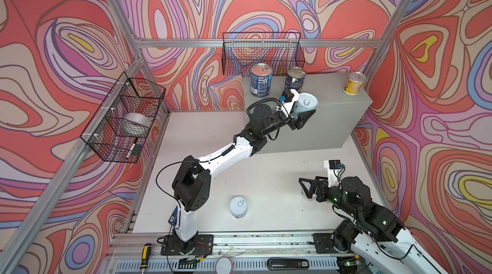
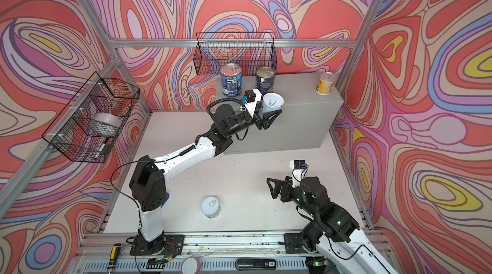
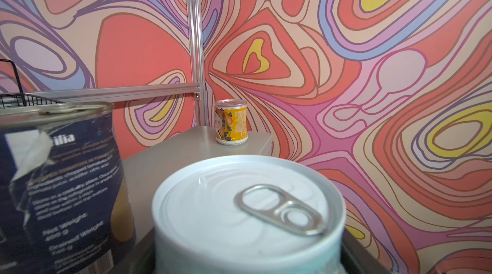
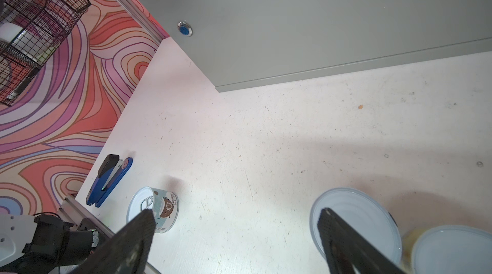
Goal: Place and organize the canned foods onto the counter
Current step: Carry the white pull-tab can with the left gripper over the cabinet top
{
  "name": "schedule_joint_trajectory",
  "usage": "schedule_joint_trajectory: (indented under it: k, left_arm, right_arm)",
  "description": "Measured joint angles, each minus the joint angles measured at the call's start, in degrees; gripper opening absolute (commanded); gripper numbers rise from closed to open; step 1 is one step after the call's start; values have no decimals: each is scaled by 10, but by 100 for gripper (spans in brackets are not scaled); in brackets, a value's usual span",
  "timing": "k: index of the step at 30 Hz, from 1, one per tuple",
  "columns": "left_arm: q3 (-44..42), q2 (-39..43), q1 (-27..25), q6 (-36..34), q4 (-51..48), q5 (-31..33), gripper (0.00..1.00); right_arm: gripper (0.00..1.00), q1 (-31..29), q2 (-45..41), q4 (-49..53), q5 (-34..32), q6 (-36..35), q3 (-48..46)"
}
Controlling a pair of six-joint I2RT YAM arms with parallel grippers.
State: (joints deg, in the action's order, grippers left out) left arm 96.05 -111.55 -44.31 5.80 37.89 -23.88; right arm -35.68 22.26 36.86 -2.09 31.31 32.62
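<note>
I have the left gripper (image 1: 303,112) closed on a short pale blue tin (image 1: 307,102) with a white lid and pull-tab. Its black fingers clamp the side wall. The tin is upright at the front edge of the counter (image 1: 335,115), a plain light-grey sheet-metal cabinet with a flat matte top. It is just beside the right dark blue tin (image 1: 295,79); I cannot tell whether its base touches the top. The left dark blue tin (image 1: 261,79), a little taller, stands at the top's left end. A small yellow tin (image 1: 354,84) stands at the far right corner.

The left wrist view alone gives label detail. The right dark blue tin (image 3: 61,187) has torn paper, the letters "ilia" and "Net Weight 400 g". The yellow tin (image 3: 231,122) has orange fruit printed on it.

The right gripper (image 4: 235,219) hangs low over the scuffed white tabletop (image 1: 266,168), fingers spread wide and holding nothing. Its wrist view adds:
- the counter's round blue-centred lock (image 4: 184,29)
- a blue stapler (image 4: 109,182)
- two pale round lids (image 4: 367,214)
- a brown cartoon figure on the white-teal tin (image 4: 157,208), which stands upright on the tabletop
</note>
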Motion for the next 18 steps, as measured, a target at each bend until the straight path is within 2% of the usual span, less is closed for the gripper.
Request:
schedule_joint_trajectory:
  k: [9, 18]
  left_arm:
    - [78, -81, -3, -1, 35, -31, 34]
    - [119, -102, -4, -13, 34, -15, 31]
  right_arm:
    - [98, 0, -1, 0, 0, 0, 0]
    - [98, 0, 11, 0, 0, 0, 0]
